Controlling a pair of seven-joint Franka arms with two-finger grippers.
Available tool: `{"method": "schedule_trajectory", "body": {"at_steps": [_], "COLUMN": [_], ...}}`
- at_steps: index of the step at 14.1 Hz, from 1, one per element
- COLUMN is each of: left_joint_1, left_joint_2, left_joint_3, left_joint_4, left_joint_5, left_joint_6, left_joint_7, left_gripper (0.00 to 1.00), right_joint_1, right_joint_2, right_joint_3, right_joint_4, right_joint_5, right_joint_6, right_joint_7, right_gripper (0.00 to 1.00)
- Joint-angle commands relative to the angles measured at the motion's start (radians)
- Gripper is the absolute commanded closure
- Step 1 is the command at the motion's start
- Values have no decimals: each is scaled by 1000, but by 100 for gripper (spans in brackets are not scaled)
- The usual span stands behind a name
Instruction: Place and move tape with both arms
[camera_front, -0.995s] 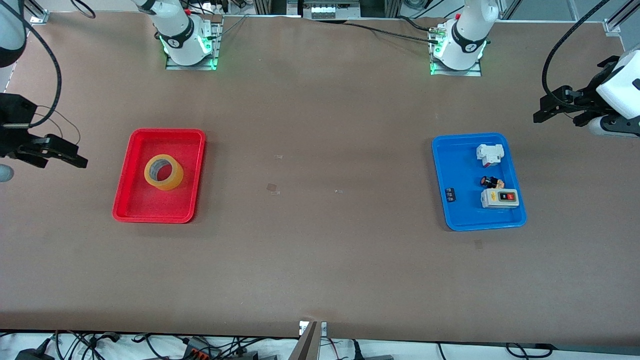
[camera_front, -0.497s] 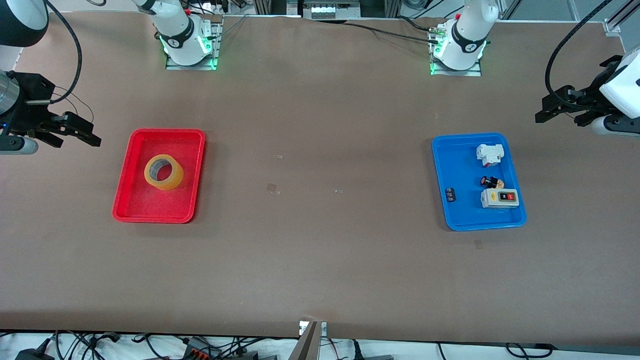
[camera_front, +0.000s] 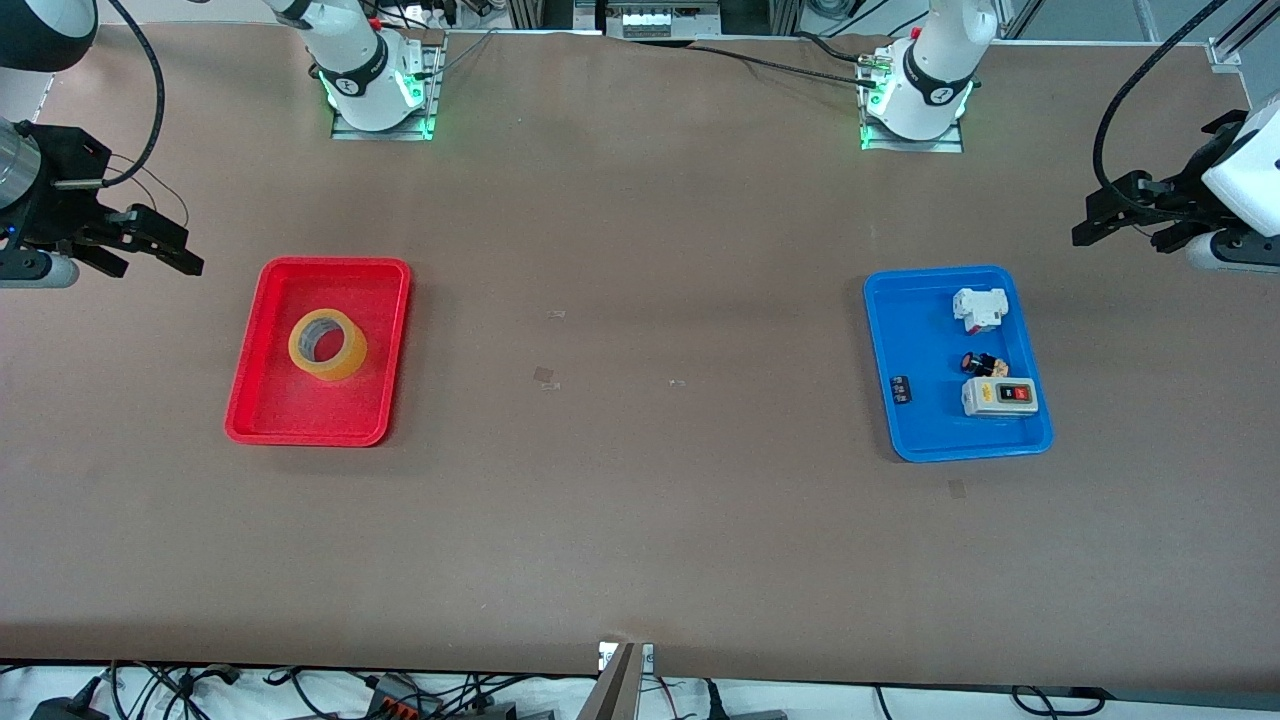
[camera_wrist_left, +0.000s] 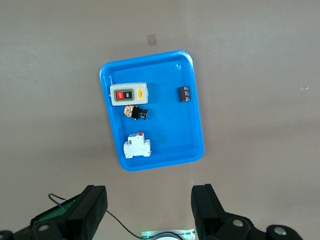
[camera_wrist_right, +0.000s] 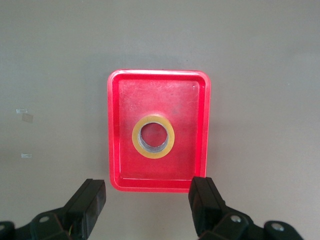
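Note:
The tape (camera_front: 327, 344), a yellow-amber ring with a wide hollow core, lies flat in a red tray (camera_front: 262, 340) toward the right arm's end of the table. It also shows in the right wrist view (camera_wrist_right: 153, 136) inside the red tray (camera_wrist_right: 202, 135). My right gripper (camera_front: 172, 250) is open and empty, up in the air over the bare table beside the red tray; it shows in its own wrist view (camera_wrist_right: 148, 202). My left gripper (camera_front: 1100, 222) is open and empty, up over the table's end beside a blue tray (camera_front: 885, 340); it shows in its wrist view (camera_wrist_left: 149, 210).
The blue tray (camera_wrist_left: 195, 130) holds a white-grey switch box (camera_front: 998, 396), a white breaker (camera_front: 979, 308), a small black-and-red button (camera_front: 983, 364) and a small black part (camera_front: 901, 389). The arm bases (camera_front: 375, 90) stand along the table's back edge.
My right gripper has moved toward the arm bases and closer to the red tray's corner. My left gripper has barely shifted. The tape has not moved.

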Motion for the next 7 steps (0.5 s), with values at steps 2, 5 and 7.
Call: {"method": "schedule_trajectory", "body": {"at_steps": [2, 5, 7], "left_joint_1": [9, 9, 9], "left_joint_2": [5, 5, 5], "left_joint_3": [-7, -9, -9], "left_joint_4": [31, 33, 33], "left_joint_5": [-2, -5, -4], "left_joint_6": [-17, -17, -17], "left_joint_7": [-4, -6, -6], "left_gripper": [0, 0, 0], "right_joint_1": [-2, 0, 0], "right_joint_2": [-34, -35, -35], "right_joint_3": [-2, -2, -1], "right_joint_4": [-23, -23, -23], "right_joint_5": [3, 3, 1], "right_joint_6": [-15, -14, -15], "right_joint_7": [-14, -15, -20], "right_gripper": [0, 0, 0]}}
